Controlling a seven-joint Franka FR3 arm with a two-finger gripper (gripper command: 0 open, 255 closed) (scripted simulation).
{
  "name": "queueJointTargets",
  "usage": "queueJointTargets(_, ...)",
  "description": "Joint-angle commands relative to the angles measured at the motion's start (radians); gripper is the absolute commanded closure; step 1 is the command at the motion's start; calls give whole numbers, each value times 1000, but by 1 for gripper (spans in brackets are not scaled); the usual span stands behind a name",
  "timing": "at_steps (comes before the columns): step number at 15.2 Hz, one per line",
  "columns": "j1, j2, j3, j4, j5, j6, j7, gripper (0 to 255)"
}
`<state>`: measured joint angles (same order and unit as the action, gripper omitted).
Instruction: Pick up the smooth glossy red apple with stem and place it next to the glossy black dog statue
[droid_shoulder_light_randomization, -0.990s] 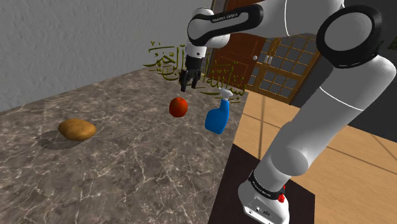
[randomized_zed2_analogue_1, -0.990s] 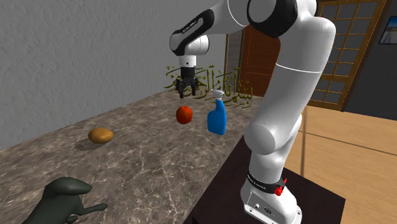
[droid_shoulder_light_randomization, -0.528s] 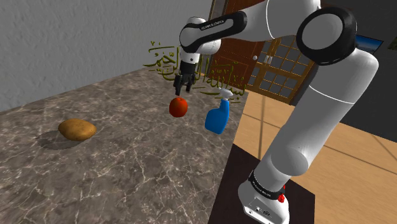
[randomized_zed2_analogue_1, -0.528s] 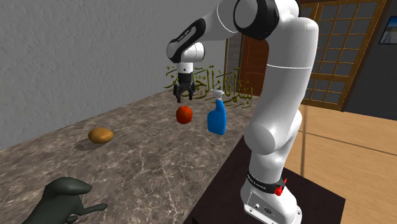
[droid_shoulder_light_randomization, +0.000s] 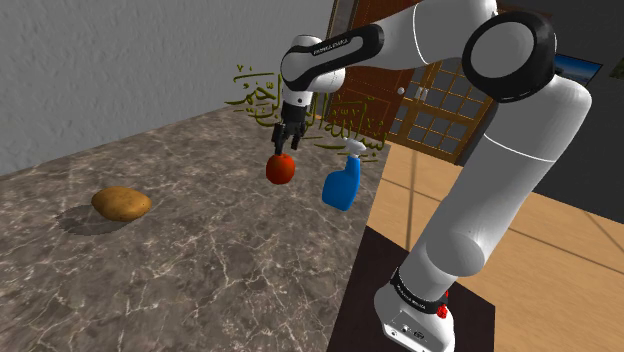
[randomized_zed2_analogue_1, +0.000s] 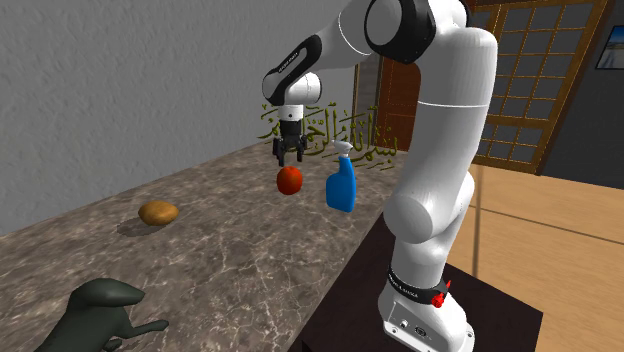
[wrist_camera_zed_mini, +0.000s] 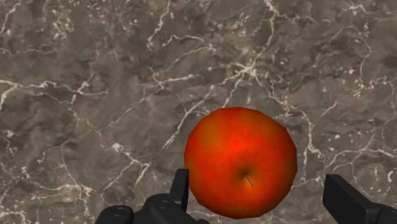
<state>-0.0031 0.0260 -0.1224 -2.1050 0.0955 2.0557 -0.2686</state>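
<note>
Shoulder view first: a dark marble countertop (droid_shoulder_light_randomization: 200, 270) with white veins runs along a grey wall. The red apple (droid_shoulder_light_randomization: 281, 169) rests on it near the far end and serves as the landmark here.

The white Franka arm (droid_shoulder_light_randomization: 520, 170) rises from its dark stand (droid_shoulder_light_randomization: 355, 300), well to the near side of the apple, and arches over to end directly above the fruit. Beyond the apple, gold calligraphy (droid_shoulder_light_randomization: 330, 125) hangs in front of a brown wooden door (droid_shoulder_light_randomization: 375, 85) with glazed panels beside it.

In the second exterior view a glossy black dog statue (randomized_zed2_analogue_1: 95, 315) sits at the near end of the counter, well apart from the apple. A blue spray bottle (droid_shoulder_light_randomization: 342, 185) with a white head stands upright just beside the apple, toward the counter's edge. A brown potato (droid_shoulder_light_randomization: 121, 203) lies well apart from the apple, along the counter toward the dog statue.

The black gripper (droid_shoulder_light_randomization: 285, 147) points straight down just above the apple's top. In the wrist view its fingers (wrist_camera_zed_mini: 180, 186) are spread wide with the apple between them, stem up. One finger is close by the apple's side, and marble shows between the other and the fruit. The hand is released, clasping nothing.
</note>
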Motion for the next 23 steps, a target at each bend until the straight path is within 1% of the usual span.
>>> queueJointTargets(1,0,0,0,0,0,1,0,0)
queueJointTargets(2,0,0,0,0,0,0,0,0)
queueJointTargets(3,0,0,0,0,0,0,0,255)
queueJointTargets(12,0,0,0,0,0,1,0,255)
queueJointTargets(23,0,-49,0,94,-12,-142,17,255)
